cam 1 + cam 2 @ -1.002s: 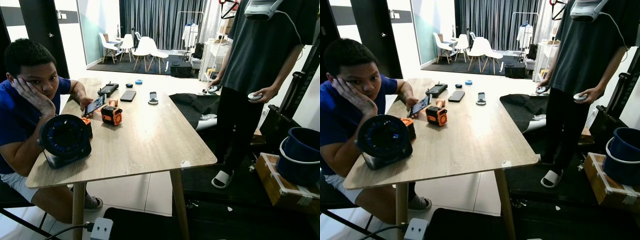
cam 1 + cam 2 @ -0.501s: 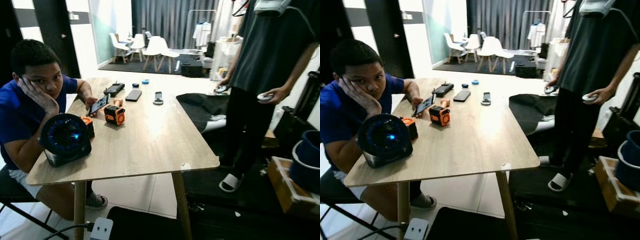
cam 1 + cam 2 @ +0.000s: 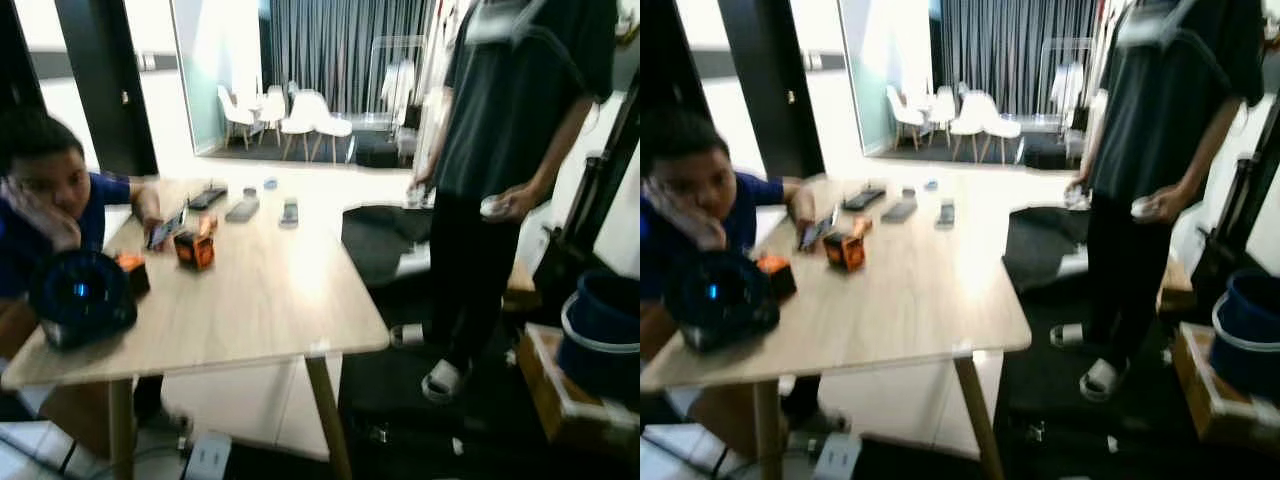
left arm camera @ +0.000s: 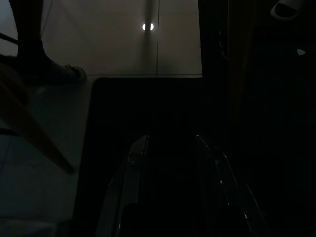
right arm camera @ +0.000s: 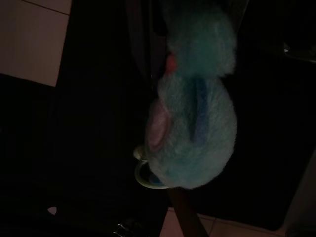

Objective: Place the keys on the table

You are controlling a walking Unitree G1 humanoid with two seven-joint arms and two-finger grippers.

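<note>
Left eye view, blurred: a seated person (image 3: 45,215) leans at the wooden table (image 3: 250,300), a standing person (image 3: 500,150) to its right. Left gripper (image 4: 170,148) hangs over dark floor, fingers apart. Right wrist view: a fluffy teal keychain (image 5: 195,118) hangs close before the camera; whether the right gripper clamps it cannot be told.

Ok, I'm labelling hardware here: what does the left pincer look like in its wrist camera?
The left pincer has two long black fingers with glossy, faintly lit edges, narrowing toward the tips. Too dark to make out cables or markings.
</note>
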